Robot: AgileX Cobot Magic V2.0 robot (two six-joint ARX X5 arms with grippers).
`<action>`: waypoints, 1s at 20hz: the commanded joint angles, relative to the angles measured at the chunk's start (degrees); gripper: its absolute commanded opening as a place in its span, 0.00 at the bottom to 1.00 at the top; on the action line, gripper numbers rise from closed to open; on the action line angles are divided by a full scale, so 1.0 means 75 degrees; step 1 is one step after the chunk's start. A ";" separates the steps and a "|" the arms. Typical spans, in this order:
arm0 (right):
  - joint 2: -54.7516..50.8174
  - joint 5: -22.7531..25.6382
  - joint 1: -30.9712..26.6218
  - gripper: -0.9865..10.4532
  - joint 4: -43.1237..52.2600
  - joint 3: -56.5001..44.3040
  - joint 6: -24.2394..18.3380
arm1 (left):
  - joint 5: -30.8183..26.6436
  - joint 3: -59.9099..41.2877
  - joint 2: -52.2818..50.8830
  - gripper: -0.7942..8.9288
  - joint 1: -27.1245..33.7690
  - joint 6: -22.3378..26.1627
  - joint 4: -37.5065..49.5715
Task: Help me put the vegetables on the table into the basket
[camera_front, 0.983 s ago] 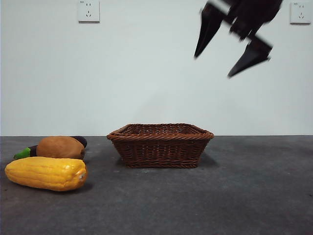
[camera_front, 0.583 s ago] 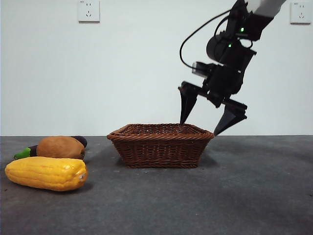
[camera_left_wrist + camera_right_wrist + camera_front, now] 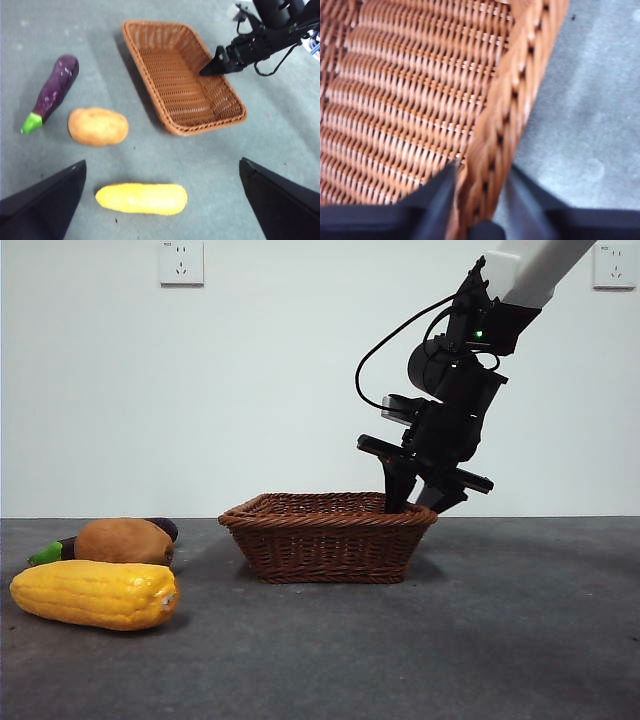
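The brown wicker basket (image 3: 325,540) (image 3: 207,125) (image 3: 515,90) stands mid-table. My right gripper (image 3: 420,505) (image 3: 482,169) is closing on its right rim, one jaw inside and one outside; the left wrist view shows it too (image 3: 212,65). Left of the basket on the table (image 3: 520,640) lie the yellow corn cob (image 3: 95,594) (image 3: 141,198), the brown potato (image 3: 122,540) (image 3: 98,126) and, behind it, the purple eggplant (image 3: 45,553) (image 3: 55,90). My left gripper (image 3: 162,162) hangs open high above them, holding nothing.
A white wall rises behind the table, with one socket (image 3: 181,262) at the upper left and another (image 3: 614,265) at the upper right. Grey table stretches right of and in front of the basket.
The right arm came down from the upper right to the basket's right rim. Its jaws, spread wide before, are closing onto the rim. The vegetables and basket have not moved.
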 commanded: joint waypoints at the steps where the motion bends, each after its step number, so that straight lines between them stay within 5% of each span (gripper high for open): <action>1: 0.0157 -0.0009 0.0012 0.08 0.0070 0.0035 0.0137 | 0.0000 0.0012 0.0076 0.73 -0.0015 -0.0047 -0.0020; 5: 0.0055 -0.0015 0.0009 0.08 -0.0026 0.0044 0.0309 | 0.0009 0.0012 0.0233 0.73 -0.0017 0.0195 -0.0041; 12: -0.2465 -0.0358 -0.0006 0.08 -0.0662 0.0050 0.0006 | 0.0012 0.0012 0.0664 0.73 -0.0140 0.2544 -0.0160; 20: -0.5080 -0.0423 -0.0006 0.08 -0.2643 0.0050 -0.0761 | -0.0586 0.0012 0.1620 0.73 -0.1953 0.5718 -0.0082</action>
